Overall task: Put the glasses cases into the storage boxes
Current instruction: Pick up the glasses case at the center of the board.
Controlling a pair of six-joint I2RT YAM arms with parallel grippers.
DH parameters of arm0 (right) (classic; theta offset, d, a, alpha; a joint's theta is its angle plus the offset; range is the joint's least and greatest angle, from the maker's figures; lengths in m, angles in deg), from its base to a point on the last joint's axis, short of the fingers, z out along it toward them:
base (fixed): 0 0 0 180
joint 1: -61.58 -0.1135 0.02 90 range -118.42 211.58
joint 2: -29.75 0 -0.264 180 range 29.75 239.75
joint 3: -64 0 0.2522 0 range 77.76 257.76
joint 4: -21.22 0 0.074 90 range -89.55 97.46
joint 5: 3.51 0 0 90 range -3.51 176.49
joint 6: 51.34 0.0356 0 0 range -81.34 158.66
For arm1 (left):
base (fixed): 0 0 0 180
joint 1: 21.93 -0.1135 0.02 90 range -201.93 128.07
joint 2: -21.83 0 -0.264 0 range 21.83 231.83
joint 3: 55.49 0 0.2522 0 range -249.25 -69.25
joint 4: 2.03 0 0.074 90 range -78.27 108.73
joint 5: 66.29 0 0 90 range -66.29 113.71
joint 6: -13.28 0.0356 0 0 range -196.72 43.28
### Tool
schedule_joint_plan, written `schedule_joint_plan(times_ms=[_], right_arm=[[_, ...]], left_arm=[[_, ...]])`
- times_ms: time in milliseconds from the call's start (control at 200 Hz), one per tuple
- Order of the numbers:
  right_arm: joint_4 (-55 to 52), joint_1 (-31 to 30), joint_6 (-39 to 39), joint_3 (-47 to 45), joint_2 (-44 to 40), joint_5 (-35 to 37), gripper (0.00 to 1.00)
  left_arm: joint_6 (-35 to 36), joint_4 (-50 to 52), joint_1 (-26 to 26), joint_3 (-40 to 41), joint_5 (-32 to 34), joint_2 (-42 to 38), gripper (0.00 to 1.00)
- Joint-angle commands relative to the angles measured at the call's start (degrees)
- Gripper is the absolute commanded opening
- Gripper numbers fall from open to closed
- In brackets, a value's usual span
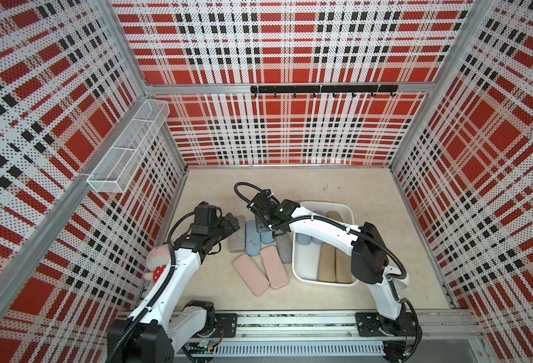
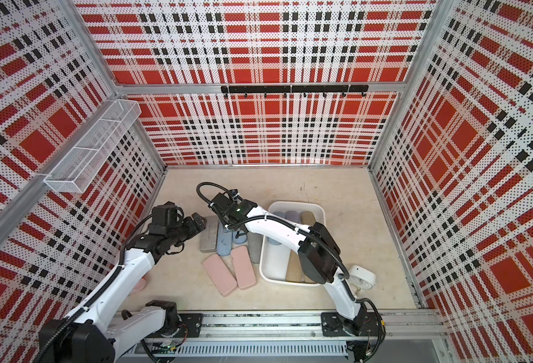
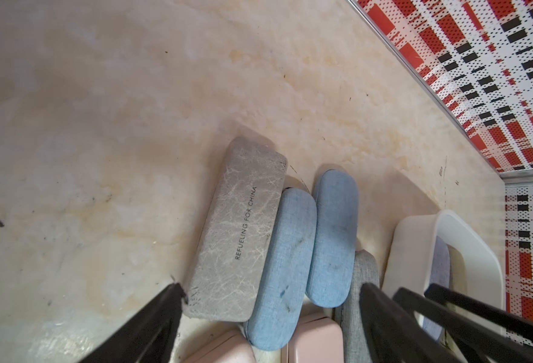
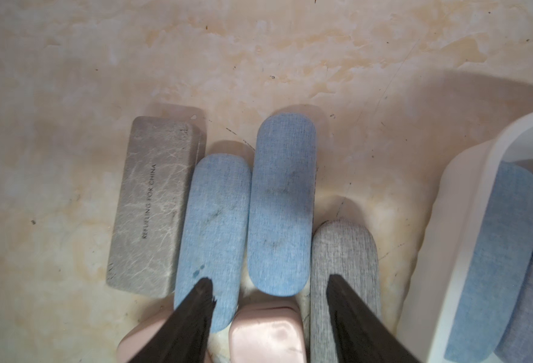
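Note:
Several glasses cases lie side by side on the table left of the white storage box (image 1: 294, 267): a flat grey one (image 1: 237, 235), two blue fabric ones (image 1: 253, 240) (image 1: 266, 241), a grey fabric one (image 1: 284, 248) and two flat pink ones (image 1: 251, 274) (image 1: 274, 267). Inside the box lie a blue case (image 1: 304, 242) and tan cases (image 1: 326, 262). My right gripper (image 4: 268, 281) hovers over the pile. Its jaws stand apart on either side of the near end of a blue case (image 4: 280, 204) and touch nothing. My left gripper (image 3: 271, 290) is open above the flat grey case (image 3: 236, 239).
A pink plush toy (image 1: 156, 261) sits by the left arm near the left wall. A white round device (image 2: 362, 276) lies behind the right arm. A wire-mesh basket (image 1: 130, 147) hangs on the left wall. A black hook rail (image 1: 323, 89) runs along the back wall.

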Motion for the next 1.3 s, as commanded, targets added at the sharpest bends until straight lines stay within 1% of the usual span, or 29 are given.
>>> schedule_joint_plan(times_ms=[0,225,356,862,1193,1293], right_arm=[[-1.44,0.84,-1.69,2.82,3.3,0.11,0.63],[-1.72,1.34,-3.12,5.79,7.98,0.21,0.64],[-2.22,1.26,-2.57,7.28,10.35,0.35,0.64],[-3.25,1.05,-3.53,10.28,15.33,0.82,0.66],[-2.85,0.95,-4.45,11.81,17.48,0.12,0.74],[-3.91,0.92,-4.63,13.16,18.73,0.41,0.75]], left_arm=[[1.81,0.71,-0.04,-0.33,1.64,-0.07,0.91],[2.29,0.61,-0.73,0.64,1.86,0.24,0.91],[2.28,0.51,-0.83,0.27,2.03,1.14,0.91],[2.46,0.29,-1.05,0.36,2.59,2.44,0.91],[2.11,0.31,-1.17,0.38,4.08,2.22,0.93],[1.97,0.71,-1.17,0.1,4.06,2.7,0.94]])
